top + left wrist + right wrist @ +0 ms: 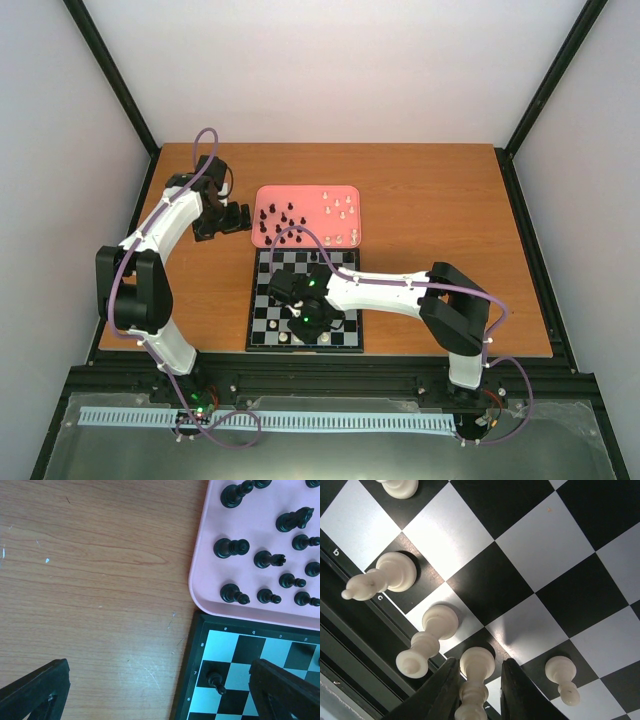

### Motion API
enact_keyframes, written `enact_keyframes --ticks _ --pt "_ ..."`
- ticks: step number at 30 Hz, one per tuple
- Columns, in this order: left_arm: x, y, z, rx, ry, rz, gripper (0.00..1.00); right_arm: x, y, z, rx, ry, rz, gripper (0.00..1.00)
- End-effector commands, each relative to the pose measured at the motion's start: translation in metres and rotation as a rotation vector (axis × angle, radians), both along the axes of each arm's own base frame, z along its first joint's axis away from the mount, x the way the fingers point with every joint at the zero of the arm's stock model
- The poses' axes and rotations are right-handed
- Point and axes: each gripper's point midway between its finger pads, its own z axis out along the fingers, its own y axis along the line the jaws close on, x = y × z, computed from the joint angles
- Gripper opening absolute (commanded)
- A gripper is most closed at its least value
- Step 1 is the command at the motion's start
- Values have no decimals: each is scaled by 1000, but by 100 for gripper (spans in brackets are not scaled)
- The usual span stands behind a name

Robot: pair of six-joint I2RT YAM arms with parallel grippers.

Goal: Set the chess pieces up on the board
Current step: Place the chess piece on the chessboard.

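The board (262, 300) lies in front of the arms. My right gripper (305, 322) is low over its near edge. In the right wrist view its fingers (445, 690) straddle an upright cream-white piece (477, 664) standing on a dark square, with a gap on the right side; the gripper (479, 662) is open. Other white pieces (439, 622) stand beside it. My left gripper (159, 667) is open and empty above the table by the board's far-left corner (220, 645), where one black pawn (215, 681) stands. In the top view the left gripper (240, 218) is left of the tray.
A pink tray (310, 200) behind the board holds several black pieces (230, 547) on its left and several white pieces (340, 215) on its right. Bare wooden table (100, 580) lies left of the tray and board. Black frame posts stand at the table's corners.
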Motion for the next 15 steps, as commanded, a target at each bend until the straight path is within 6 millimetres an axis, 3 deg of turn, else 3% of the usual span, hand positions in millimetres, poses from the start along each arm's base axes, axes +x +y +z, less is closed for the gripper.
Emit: enact_keyframes --ticks 1,15 --pt "3 -2 7 -6 -32 -4 100 3 7 6 10 -23 13 25" --pt "5 -3 11 -15 -43 -5 100 17 4 44 4 -103 -2 43"
